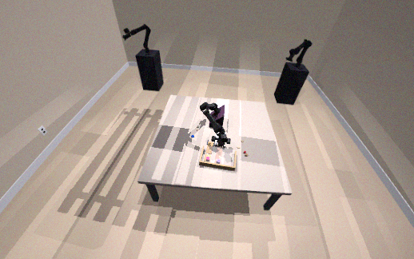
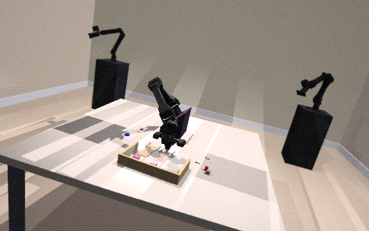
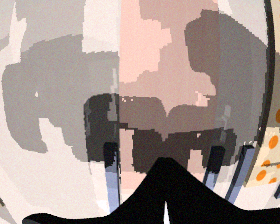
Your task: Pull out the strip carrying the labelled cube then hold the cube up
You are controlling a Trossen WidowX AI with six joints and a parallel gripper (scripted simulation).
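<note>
Gripper (image 2: 168, 145) is hanging fully closed, gripping nothing, over the far edge of the wooden tray (image 2: 147, 169).

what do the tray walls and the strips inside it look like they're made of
The tray walls look like light wood or board with a matte finish: flat tan faces, thick square edges, no shine. The strips look like thin cloth or paper, lying flat in pale pink and grey, one at the edge orange-spotted; which of the two is unclear.
</note>
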